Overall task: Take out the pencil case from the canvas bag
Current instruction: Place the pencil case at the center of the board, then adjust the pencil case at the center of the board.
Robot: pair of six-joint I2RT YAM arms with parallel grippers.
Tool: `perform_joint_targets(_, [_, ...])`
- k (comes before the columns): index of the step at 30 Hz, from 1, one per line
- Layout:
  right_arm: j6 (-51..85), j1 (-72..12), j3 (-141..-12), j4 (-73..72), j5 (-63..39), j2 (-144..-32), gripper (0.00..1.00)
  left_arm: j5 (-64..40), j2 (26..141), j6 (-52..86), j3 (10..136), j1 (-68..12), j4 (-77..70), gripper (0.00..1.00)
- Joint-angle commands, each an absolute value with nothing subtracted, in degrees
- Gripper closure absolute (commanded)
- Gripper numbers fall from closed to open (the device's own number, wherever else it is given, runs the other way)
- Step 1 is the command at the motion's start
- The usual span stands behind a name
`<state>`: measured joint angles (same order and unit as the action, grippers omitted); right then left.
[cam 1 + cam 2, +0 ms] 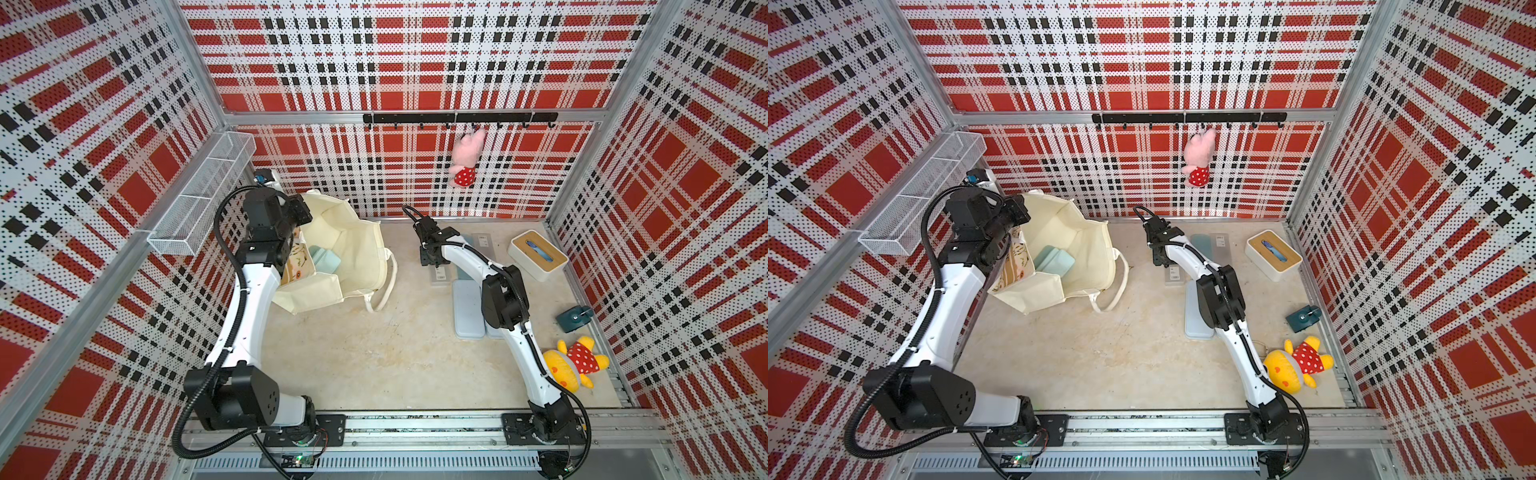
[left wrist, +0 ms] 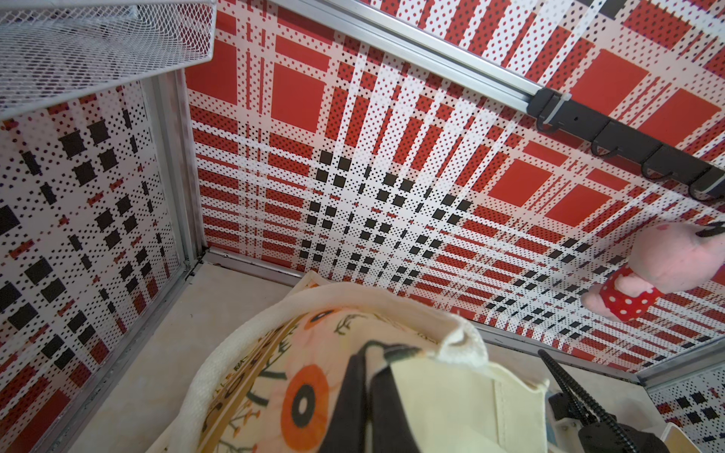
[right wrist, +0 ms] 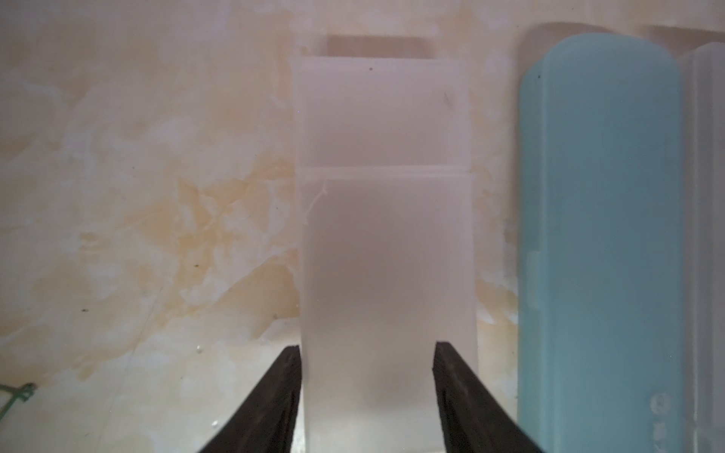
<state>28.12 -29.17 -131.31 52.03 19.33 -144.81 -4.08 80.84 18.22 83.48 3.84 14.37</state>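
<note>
The canvas bag [image 1: 361, 249] stands at 10 o'clock on the table. It is cream, its mouth gapes upward, and its walls are slumped and creased. Its botanical print [image 1: 297, 258] shows on the broad face at the bag's 9 o'clock side. A white looped handle [image 1: 384, 286] droops to the table at the bag's 4 o'clock. Two pale teal pencil cases [image 1: 1054, 259] lean side by side inside, toward 8 o'clock. A frosted pencil case [image 3: 386, 255] lies flat on the table at 12 o'clock, well apart from the bag.
</note>
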Motion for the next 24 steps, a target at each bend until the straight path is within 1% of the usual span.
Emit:
perform_joint_targets(1, [28.19,-28.41,-131.91,53.98,21.12,-146.77,0.44,-4.83,78.05,18.85,84.54,4.29,7.37,1.0])
perform_joint_targets(14, [30.74,-26.91,-129.31,55.43,23.81,-145.52,0.46,-5.36,77.91,19.15,84.02,4.22,7.15,1.0])
perform_joint_targets(24, [26.48,-26.83,-128.93,53.95,24.96,-145.63,0.47,-5.98,78.23,19.5,84.2,4.18,6.86,1.0])
